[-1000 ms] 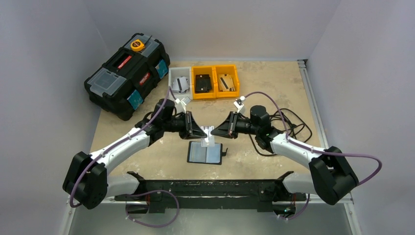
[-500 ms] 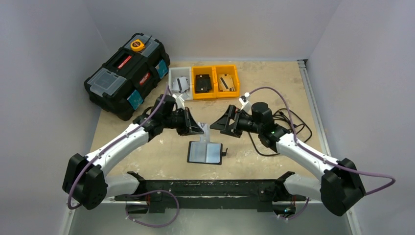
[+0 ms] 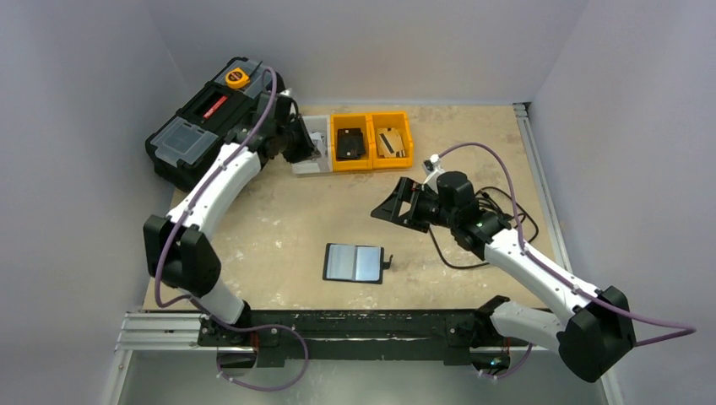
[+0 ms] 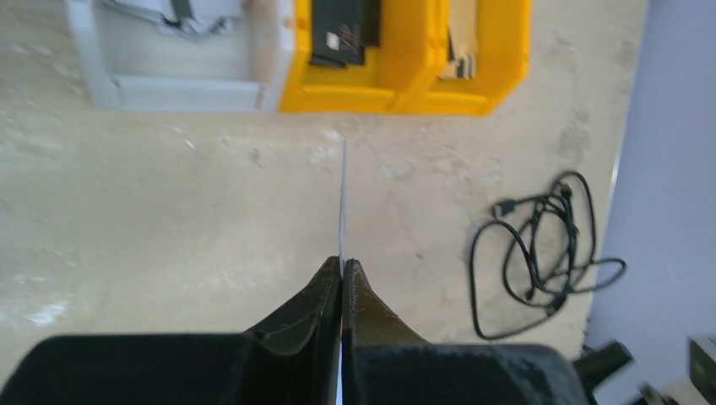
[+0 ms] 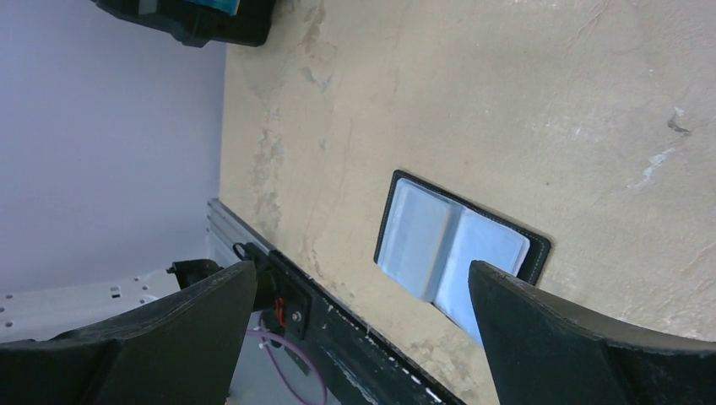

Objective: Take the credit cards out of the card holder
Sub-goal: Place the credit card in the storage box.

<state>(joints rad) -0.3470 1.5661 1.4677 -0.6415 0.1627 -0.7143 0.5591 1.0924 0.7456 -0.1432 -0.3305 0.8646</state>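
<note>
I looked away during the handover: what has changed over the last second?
The left gripper, shut on a credit card, swung away from the card holder toward the white bin. The right gripper opened and drew back to the right. The card holder stayed open, in place.

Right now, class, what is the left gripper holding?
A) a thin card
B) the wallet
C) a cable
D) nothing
A: the left wrist view shows the left gripper shut on a card seen edge-on, sticking out past its fingertips, while the wallet lies open and apart from it.
</note>
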